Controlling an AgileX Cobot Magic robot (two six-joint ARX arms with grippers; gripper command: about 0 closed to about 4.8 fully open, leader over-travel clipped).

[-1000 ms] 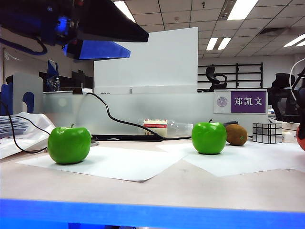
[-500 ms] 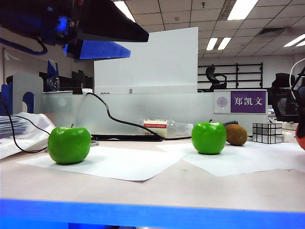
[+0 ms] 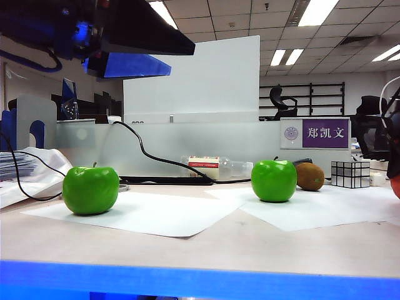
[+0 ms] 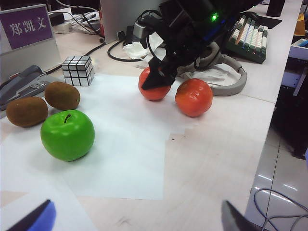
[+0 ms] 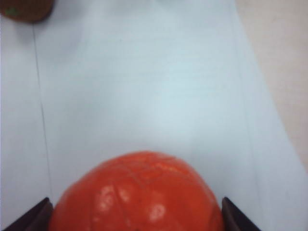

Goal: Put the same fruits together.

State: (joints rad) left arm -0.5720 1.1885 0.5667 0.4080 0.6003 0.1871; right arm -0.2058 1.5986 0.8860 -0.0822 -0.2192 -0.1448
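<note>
We see a silver mirrored cube (image 3: pixel 350 174) standing on the desk near a purple name sign (image 3: pixel 324 133) with white characters. A black cable (image 3: pixel 153 156) runs across the tabletop in front of a white partition board (image 3: pixel 190 78). White paper sheets (image 3: pixel 147 214) lie flat on the desk. Beside the cube rests what may be a grey stapler (image 4: pixel 21 84). Farther off we find a keyboard (image 4: pixel 250 36) with pale keys and grey headphones (image 4: pixel 230 77).

At the exterior view's right edge you can see the right claw (image 4: pixel 155 83) has shifted slightly, and less of the orange-red fruit (image 3: pixel 396 185) shows.
</note>
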